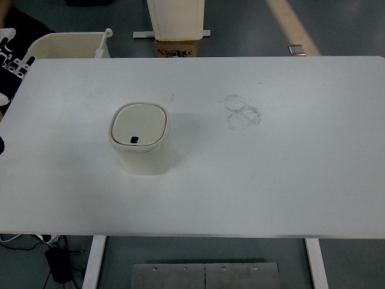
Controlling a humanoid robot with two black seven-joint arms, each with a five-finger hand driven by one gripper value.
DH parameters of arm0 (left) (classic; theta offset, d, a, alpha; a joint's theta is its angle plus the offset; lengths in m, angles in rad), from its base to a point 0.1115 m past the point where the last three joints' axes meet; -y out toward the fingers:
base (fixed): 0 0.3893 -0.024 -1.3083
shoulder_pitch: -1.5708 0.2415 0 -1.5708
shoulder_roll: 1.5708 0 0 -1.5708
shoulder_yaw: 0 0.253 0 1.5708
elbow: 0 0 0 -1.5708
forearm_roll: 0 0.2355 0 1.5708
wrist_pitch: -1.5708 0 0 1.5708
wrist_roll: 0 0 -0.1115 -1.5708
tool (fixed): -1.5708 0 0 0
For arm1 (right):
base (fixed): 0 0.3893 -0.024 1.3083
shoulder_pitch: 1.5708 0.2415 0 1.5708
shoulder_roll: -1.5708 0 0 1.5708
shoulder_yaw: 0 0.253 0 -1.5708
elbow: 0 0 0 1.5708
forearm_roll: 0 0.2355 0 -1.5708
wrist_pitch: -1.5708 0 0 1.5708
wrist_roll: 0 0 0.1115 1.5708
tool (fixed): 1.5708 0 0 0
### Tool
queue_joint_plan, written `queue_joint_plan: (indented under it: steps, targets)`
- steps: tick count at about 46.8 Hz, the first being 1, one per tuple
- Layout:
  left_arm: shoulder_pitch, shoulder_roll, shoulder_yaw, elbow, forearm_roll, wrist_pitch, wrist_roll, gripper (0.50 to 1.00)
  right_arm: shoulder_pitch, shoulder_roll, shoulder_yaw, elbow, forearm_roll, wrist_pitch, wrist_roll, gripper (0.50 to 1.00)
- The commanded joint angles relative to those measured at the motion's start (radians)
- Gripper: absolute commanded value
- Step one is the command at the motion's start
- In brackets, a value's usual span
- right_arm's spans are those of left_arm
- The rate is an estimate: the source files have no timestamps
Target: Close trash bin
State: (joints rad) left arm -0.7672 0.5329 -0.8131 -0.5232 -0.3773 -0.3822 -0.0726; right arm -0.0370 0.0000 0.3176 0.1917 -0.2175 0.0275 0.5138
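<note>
Where table (289,180) lies bare, trash bin (142,139) left-centre

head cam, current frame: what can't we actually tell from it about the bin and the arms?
- Trash bin, head view: lid looks flat and down, but whether it is latched cannot be seen from above; its far side is hidden by its own body.
- Small dark mark on the lid: too small to identify.
- Dark shape at the picture's left edge: cut off, cannot be identified.
- Right hand: outside the frame.
</note>
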Motion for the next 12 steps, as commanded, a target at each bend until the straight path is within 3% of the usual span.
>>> queue_joint_plan:
  steps: [1, 12]
  targets:
    - [0.019, -0.004, 0.000, 0.000, 0.000, 0.000, -0.001, 1.000, 0.000, 0.000, 0.000, 0.000, 0.001, 0.000, 0.000, 0.991]
    - [0.051, -0.007, 0.000, 0.002, 0.001, -0.001, -0.001, 1.000, 0.000, 0.000, 0.000, 0.000, 0.000, 0.000, 0.000, 0.991]
